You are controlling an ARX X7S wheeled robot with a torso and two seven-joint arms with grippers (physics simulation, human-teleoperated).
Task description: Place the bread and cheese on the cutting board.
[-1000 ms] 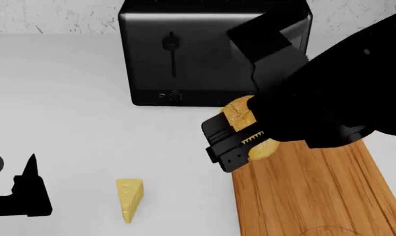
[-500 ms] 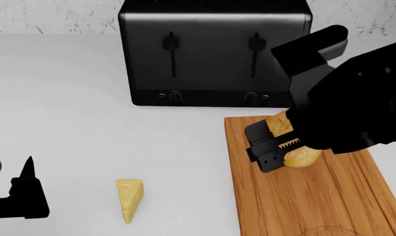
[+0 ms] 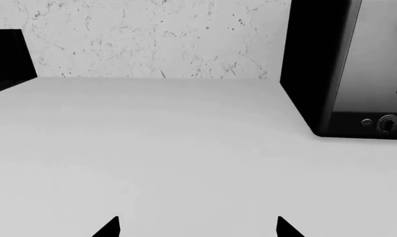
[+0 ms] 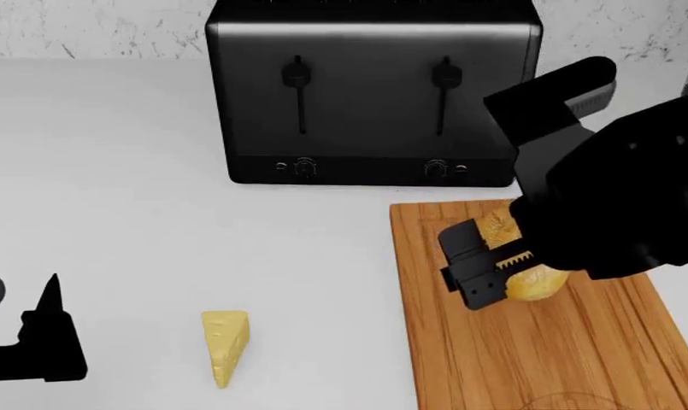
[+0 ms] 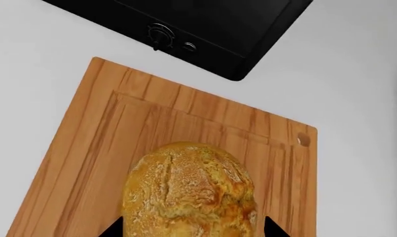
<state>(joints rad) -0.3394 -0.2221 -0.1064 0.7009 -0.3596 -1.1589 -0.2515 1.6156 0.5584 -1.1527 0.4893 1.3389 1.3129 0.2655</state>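
The bread (image 4: pixel 534 282), a round golden-brown crusty loaf, sits between the fingers of my right gripper (image 4: pixel 506 260), which is shut on it over the middle of the far part of the cutting board (image 4: pixel 549 359). In the right wrist view the loaf (image 5: pixel 188 190) fills the gap between the jaws of the gripper (image 5: pixel 192 228), with the board (image 5: pixel 86 133) under it; I cannot tell whether the loaf touches the board. The cheese (image 4: pixel 225 342), a pale yellow wedge, lies on the white counter left of the board. My left gripper (image 4: pixel 49 329) is open and empty, left of the cheese.
A black toaster (image 4: pixel 367 94) stands at the back of the counter, just behind the board's far edge; it also shows in the left wrist view (image 3: pixel 346 69) and the right wrist view (image 5: pixel 185 24). A speckled white wall runs behind it.
My right gripper has carried the bread rightward from in front of the toaster to over the cutting board, then slightly nearer and lower. The left arm and the cheese have hardly moved.
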